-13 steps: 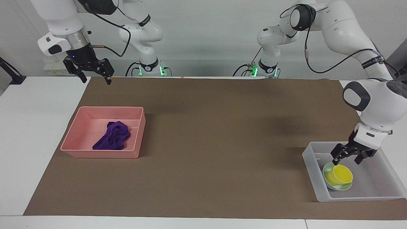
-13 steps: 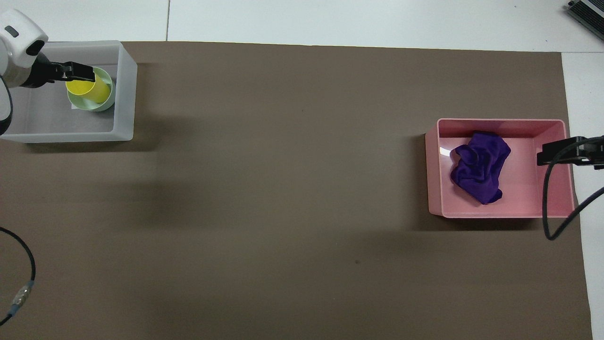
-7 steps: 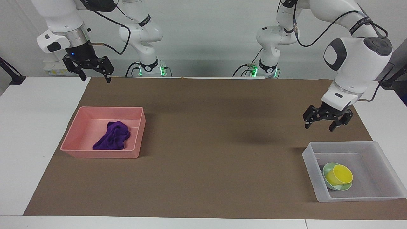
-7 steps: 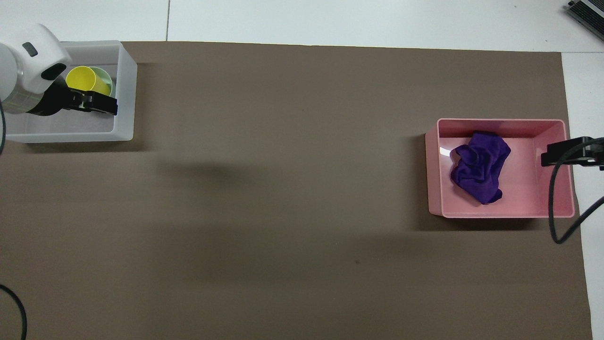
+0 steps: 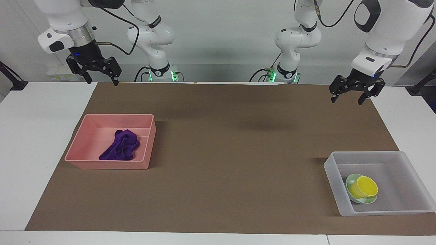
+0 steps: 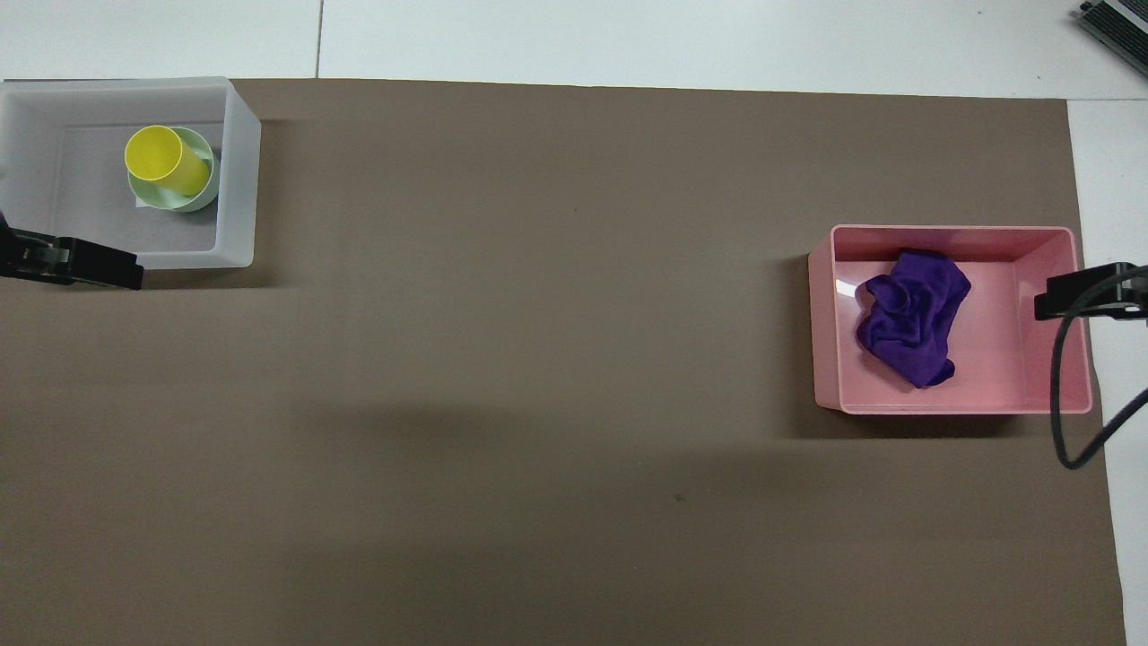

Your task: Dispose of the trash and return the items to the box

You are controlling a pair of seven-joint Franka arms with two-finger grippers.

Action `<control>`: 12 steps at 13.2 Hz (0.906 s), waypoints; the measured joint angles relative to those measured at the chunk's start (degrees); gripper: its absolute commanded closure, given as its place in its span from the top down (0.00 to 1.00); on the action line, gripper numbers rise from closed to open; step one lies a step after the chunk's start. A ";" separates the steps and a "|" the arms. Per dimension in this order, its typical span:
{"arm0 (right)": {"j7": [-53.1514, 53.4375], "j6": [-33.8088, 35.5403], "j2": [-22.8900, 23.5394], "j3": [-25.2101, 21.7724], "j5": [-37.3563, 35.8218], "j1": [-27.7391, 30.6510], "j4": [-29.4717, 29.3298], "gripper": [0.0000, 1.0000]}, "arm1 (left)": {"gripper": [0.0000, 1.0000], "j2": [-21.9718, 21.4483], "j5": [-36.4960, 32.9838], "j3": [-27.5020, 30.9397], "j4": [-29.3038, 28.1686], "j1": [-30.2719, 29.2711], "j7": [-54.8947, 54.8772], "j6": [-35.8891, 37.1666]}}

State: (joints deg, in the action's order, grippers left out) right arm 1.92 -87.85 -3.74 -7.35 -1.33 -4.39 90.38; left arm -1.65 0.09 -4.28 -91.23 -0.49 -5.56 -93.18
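Apparently little is left to be done. The purple rag [image 5: 120, 149] is seen lying crumpled inside the pink tub [image 5: 81, 143], which sits on the brown mat [image 5: 218, 153] well below the right gripper [image 5: 98, 71]. That gripper is held high near the mat's side edge, its fingers spread and nothing between them. The yellow cup [image 5: 365, 187] is seen tilted inside the mint-green bowl [image 5: 351, 194], and both rest in the translucent box [image 5: 408, 163], in the part toward the right arm's end of the table. The box stands well below the left gripper [image 5: 352, 92], which is raised over the mat's corner with its fingers spread and empty. In the overhead view only the tips of each gripper are caught at the frame's edges, so their height is read from the facing view alone.

Judged from how things lie, the trash is disposed of and both items are returned to the box. No loose thing is seen on the mat. What remains is probably only for both arms to be brought to rest; the cup's lean inside the bowl could be left as it is.
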 measured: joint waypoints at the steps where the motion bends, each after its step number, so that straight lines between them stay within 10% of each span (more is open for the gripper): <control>1: 0.00 0.00 0.00 0.00 0.00 0.00 0.00 1.00 | 1.00 0.00 -0.02 0.00 0.89 0.00 0.00 1.42; 12: 0.00 0.00 0.00 0.00 0.00 0.00 0.03 1.00 | 1.00 -0.04 -0.03 7.22 1.09 4.09 -0.05 3.75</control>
State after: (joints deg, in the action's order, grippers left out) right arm 1.92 -87.85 -3.74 -7.35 -1.33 -4.39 90.41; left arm -1.69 0.06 2.94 -90.13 3.60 -5.61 -89.44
